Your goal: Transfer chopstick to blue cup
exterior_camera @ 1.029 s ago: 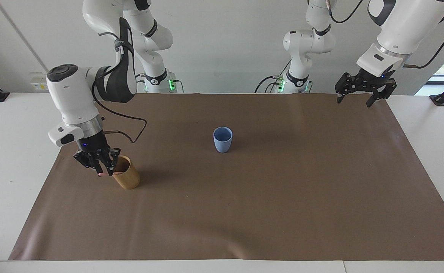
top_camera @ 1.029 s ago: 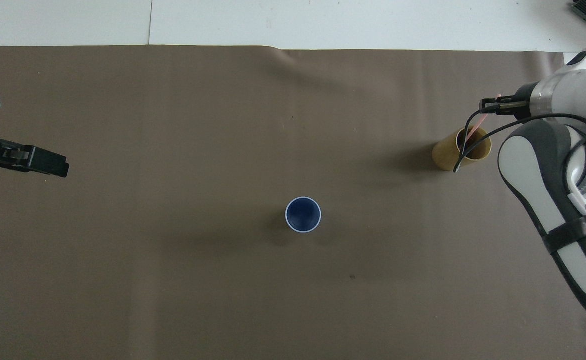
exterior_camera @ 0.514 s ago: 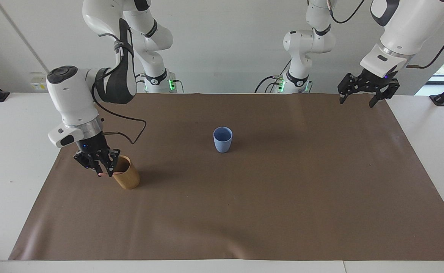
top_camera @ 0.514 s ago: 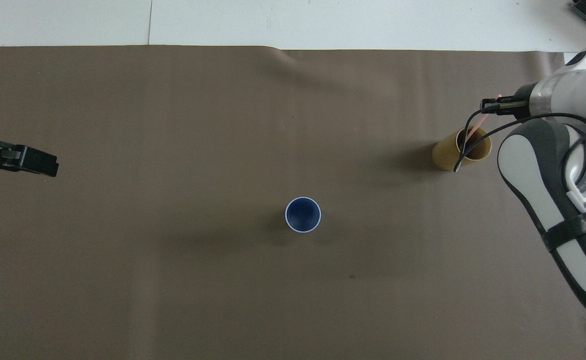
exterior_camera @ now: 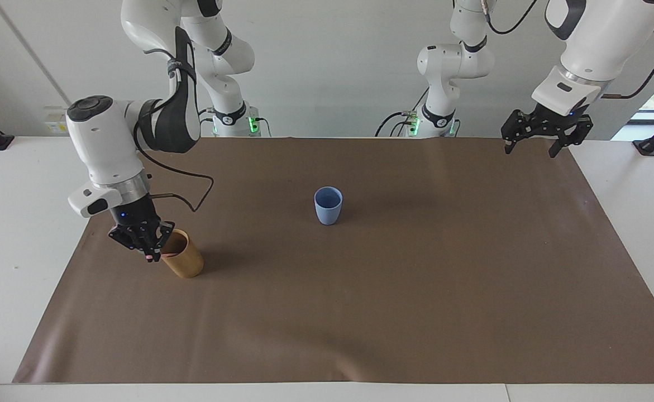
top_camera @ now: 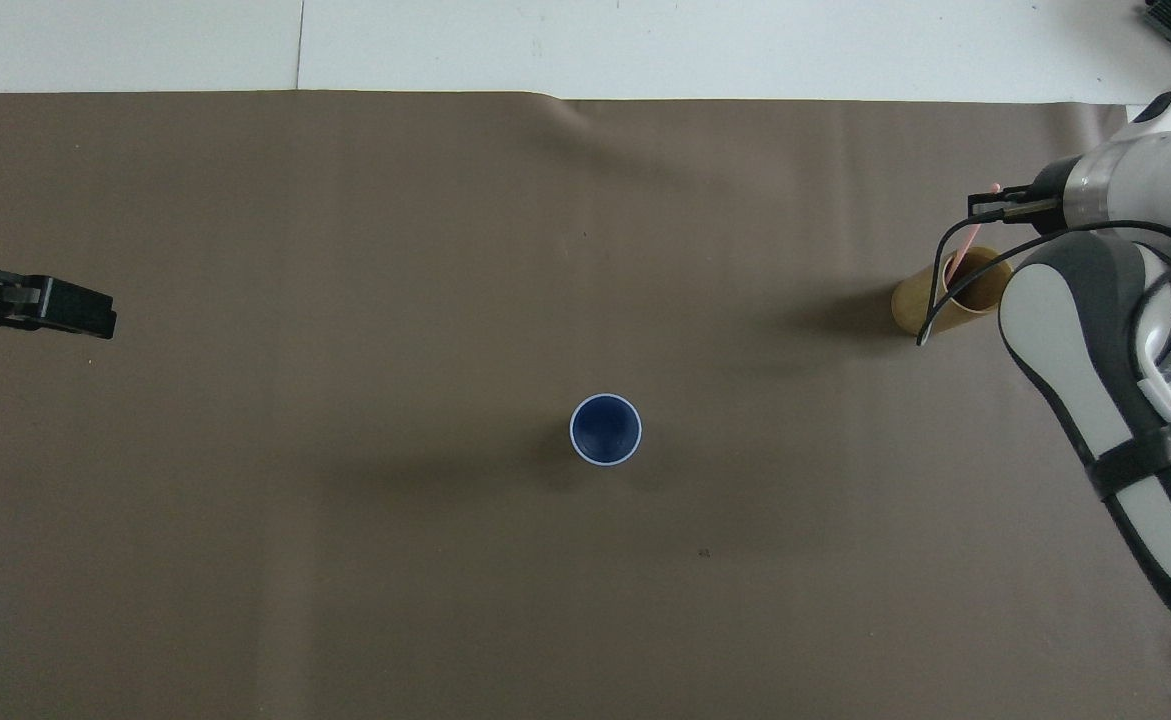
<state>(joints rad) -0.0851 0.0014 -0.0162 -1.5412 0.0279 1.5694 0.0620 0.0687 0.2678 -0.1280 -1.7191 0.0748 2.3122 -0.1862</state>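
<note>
Right end effector [exterior_camera: 149,255] pinches the chopstick [top_camera: 963,252] (apparently inside tan cup [exterior_camera: 182,261]); left end effector [exterior_camera: 531,146] open.

The right gripper [exterior_camera: 149,258] has closed on the upper end of the chopstick [top_camera: 964,250] — a second ago its fingers were apart around it — and has shifted a little toward the right arm's end of the table. The tan cup [exterior_camera: 182,260] has gone with it, sliding slightly toward that same end of the brown mat [exterior_camera: 360,312] and tilting a bit, the chopstick's lower end inside it. The left gripper [exterior_camera: 531,147] has drifted toward the left arm's end of the table — over the mat's edge, its fingers apart as before.
</note>
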